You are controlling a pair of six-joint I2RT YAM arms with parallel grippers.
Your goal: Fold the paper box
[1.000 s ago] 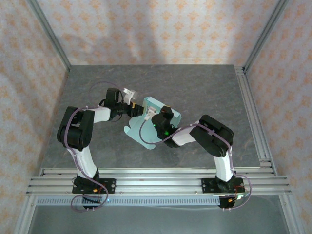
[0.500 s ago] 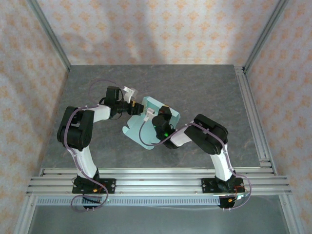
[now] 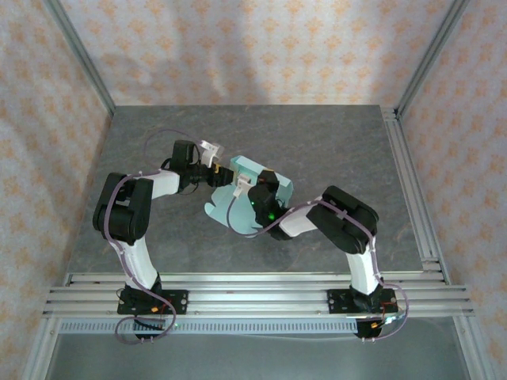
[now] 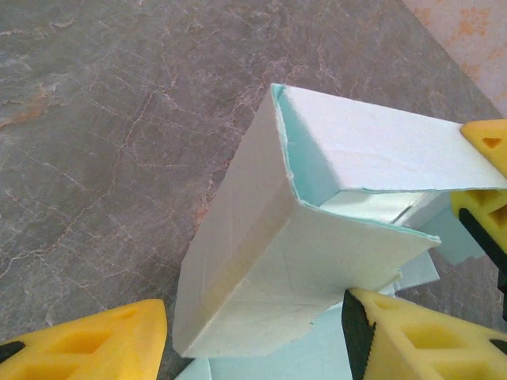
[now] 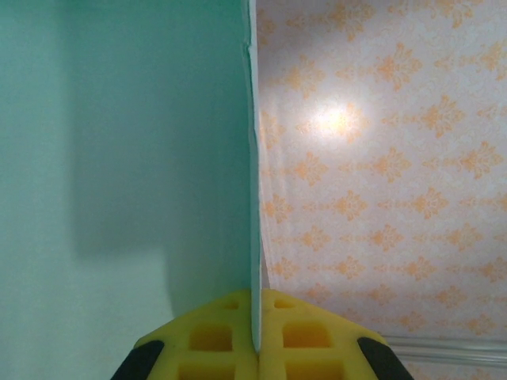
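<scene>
One thin, light paper box (image 3: pixel 224 212), half-raised mid-table; it would crease easily. Right end effector (image 5: pixel 255 317) pinches a wall edge; left end effector (image 4: pixel 253 348) spread astride its corner. Best held near the folds.

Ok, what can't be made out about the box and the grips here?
Left wrist: whether the left gripper presses the paper box or merely straddles it; the bottom edge cuts off the contact.
Top external: the box's middle, hidden under the right gripper.
Right wrist: the box's overall shape; one panel sits too close, cut by the frame.
</scene>
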